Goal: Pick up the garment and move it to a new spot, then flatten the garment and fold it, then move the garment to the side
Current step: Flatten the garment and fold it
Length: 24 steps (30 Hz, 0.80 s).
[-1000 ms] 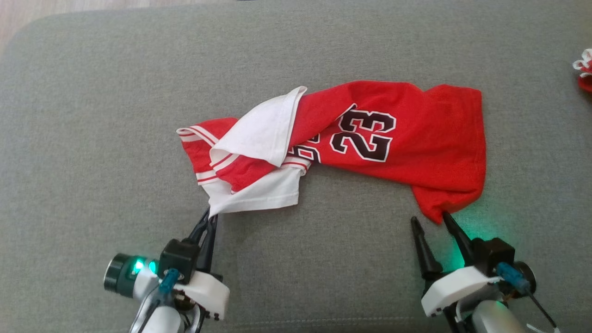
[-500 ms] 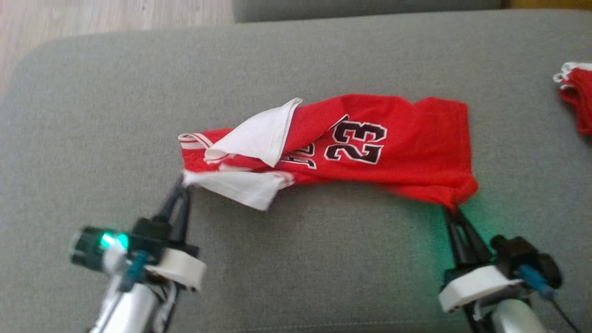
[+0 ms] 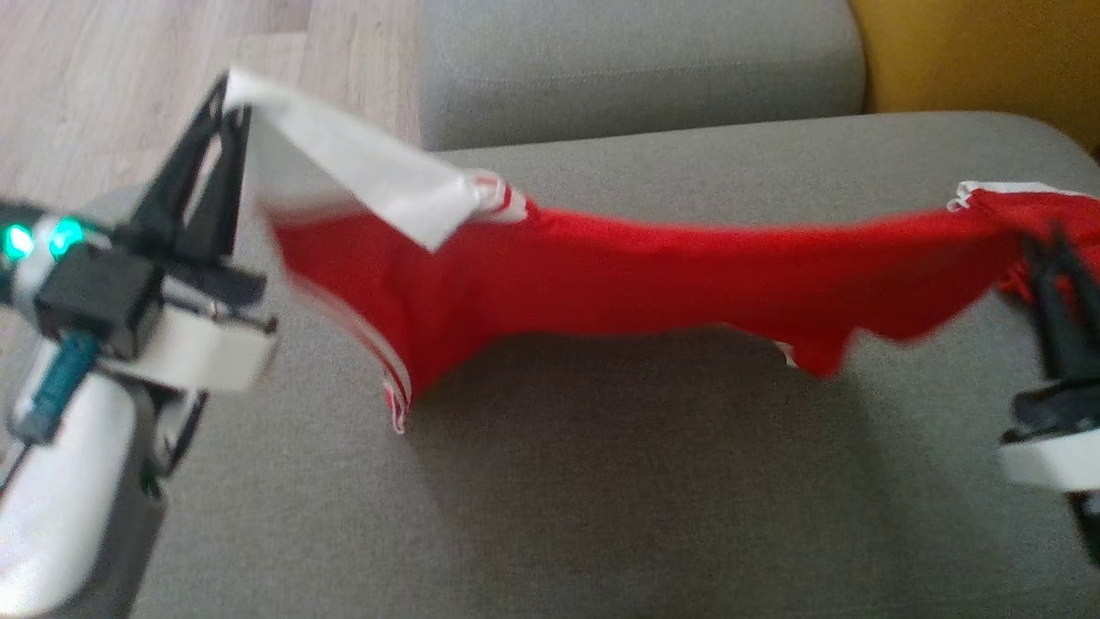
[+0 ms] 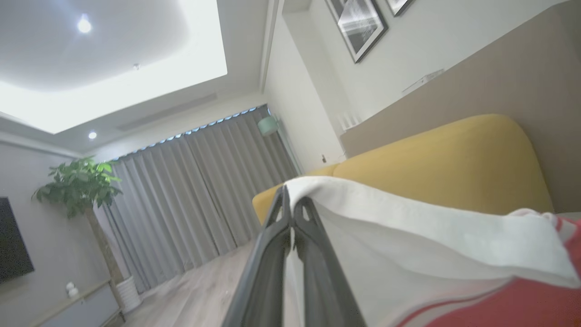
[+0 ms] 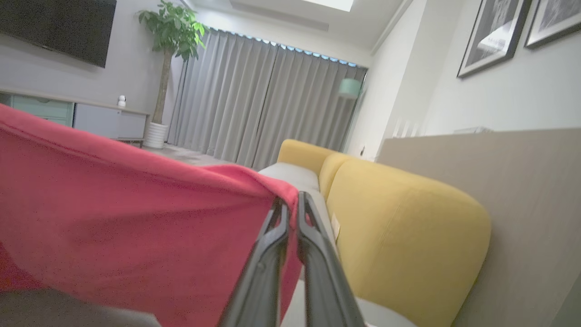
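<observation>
Left pincer [image 3: 230,99]: closed on the garment's white corner, held high.
Right pincer [image 3: 1050,249]: closed on a red corner at the opposite end.
Garment [image 3: 619,284]: red and white, stretched between the two pincers, its middle sagging.
Surface: grey cushion [image 3: 601,499], woven fabric, below both pincers.
Room: pale wood floor [image 3: 103,77] beyond the left pincer; yellow sofa [image 5: 399,218] beyond the right; grey curtains [image 5: 254,100], potted plant [image 5: 170,27] and framed pictures [image 5: 490,36] farther off.

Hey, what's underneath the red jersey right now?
The jersey hangs over the grey sofa cushion, where its shadow falls. The strip of cushion behind the hanging cloth is covered, so anything lying there can't be seen.
</observation>
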{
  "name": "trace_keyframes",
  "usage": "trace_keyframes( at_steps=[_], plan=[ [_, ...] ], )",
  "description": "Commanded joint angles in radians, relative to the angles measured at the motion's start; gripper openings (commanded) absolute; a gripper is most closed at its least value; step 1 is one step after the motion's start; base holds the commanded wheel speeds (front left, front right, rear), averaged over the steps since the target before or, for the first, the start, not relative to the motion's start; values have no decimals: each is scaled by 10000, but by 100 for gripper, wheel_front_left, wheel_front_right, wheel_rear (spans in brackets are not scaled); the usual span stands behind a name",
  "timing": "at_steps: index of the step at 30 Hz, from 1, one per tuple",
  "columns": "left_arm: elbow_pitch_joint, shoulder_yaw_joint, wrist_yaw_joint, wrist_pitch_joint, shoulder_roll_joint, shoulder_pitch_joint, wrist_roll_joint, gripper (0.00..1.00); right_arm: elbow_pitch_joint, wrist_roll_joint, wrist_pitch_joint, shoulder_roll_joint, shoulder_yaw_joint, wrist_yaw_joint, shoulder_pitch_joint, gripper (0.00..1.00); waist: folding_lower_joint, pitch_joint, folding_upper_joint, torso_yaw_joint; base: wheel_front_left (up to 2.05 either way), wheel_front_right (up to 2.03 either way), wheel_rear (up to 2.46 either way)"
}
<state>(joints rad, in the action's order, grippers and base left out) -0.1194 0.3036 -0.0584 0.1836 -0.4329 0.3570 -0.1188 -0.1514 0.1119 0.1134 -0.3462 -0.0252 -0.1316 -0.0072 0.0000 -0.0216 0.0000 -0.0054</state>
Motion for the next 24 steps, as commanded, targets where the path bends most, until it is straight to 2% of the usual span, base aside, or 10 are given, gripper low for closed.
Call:
trace_keyframes(
  at_steps=[1, 5, 9, 15, 20, 24],
  plan=[
    [-450, -596, 118, -164, -450, 955, -75, 0, -636, 199, -215, -446, -32, 9, -447, 0, 0, -138, 0, -34, 0, 0, 0],
    [-485, -466, 708, -697, -505, 2291, -370, 0, -1258, 846, -993, -1091, -114, 9, -1269, 0, 0, -156, 0, -62, 0, 0, 0],
    [407, -201, 1252, -1069, -324, 3740, -713, 0, -766, 1729, -1624, -1522, 341, 9, -2627, 0, 0, 37, 0, -111, 0, 0, 0],
    [2753, 630, 1768, -1159, -17, 6289, -1022, 0, 1211, 2663, -2060, -1992, 1510, 9, -5365, 0, 0, 1130, 0, -108, 0, 0, 0],
    [5085, 1317, 1864, -742, 81, 8615, -832, 0, 3239, 2772, -1849, -2001, 2677, 9, -8112, 0, 0, 2523, 0, -197, 0, 0, 0],
    [6626, 1460, 1867, -14, 237, 10510, -518, 0, 4751, 2552, -1183, -1816, 3300, 9, -10225, 0, 0, 3550, 0, -308, 0, 0, 0]
  ],
)
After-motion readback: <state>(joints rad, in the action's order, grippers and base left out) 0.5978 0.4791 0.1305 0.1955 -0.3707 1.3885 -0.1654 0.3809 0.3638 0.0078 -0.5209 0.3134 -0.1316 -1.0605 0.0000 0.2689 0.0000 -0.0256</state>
